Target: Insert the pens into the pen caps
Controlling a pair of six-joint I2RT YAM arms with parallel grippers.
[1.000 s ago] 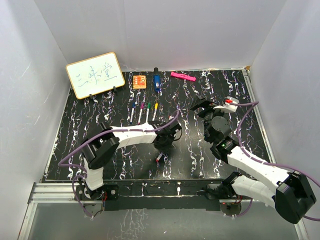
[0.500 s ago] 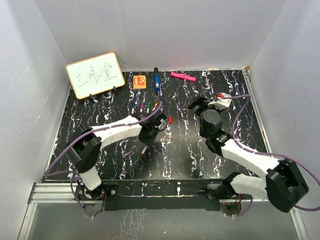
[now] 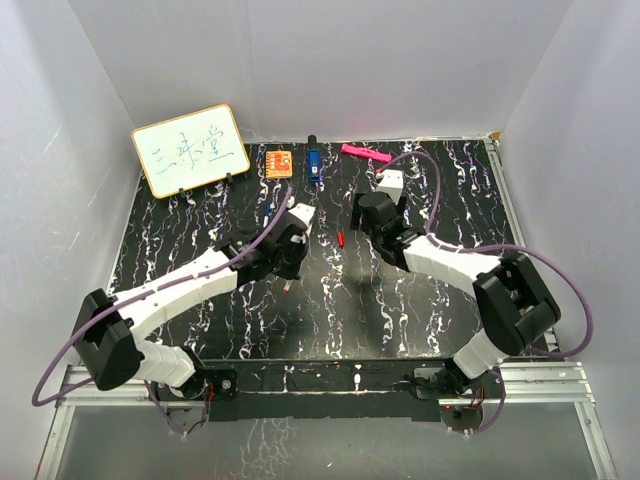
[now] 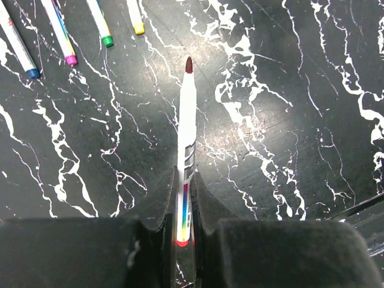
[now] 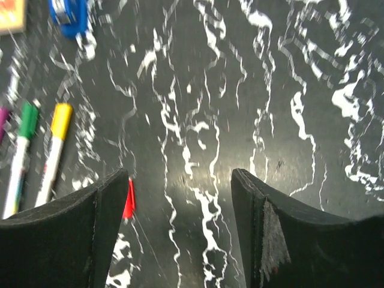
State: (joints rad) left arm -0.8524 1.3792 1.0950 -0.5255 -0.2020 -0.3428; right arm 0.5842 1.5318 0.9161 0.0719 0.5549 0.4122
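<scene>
My left gripper is shut on a white pen near its rear end. The pen's dark red tip points away from me, above the black table. The pen shows below the gripper in the top view. A small red cap lies on the table. In the right wrist view it sits against the inner edge of the left finger. My right gripper is open and empty, low over the table. Several other pens with blue, purple, green and yellow ends lie side by side.
A whiteboard stands at the back left. An orange block, a blue-and-black object and a pink bar lie along the back edge. White walls close in the table.
My left gripper has moved left and back with the pen in it. My right arm has swung left and back, and its open fingers now stand beside the red cap.
</scene>
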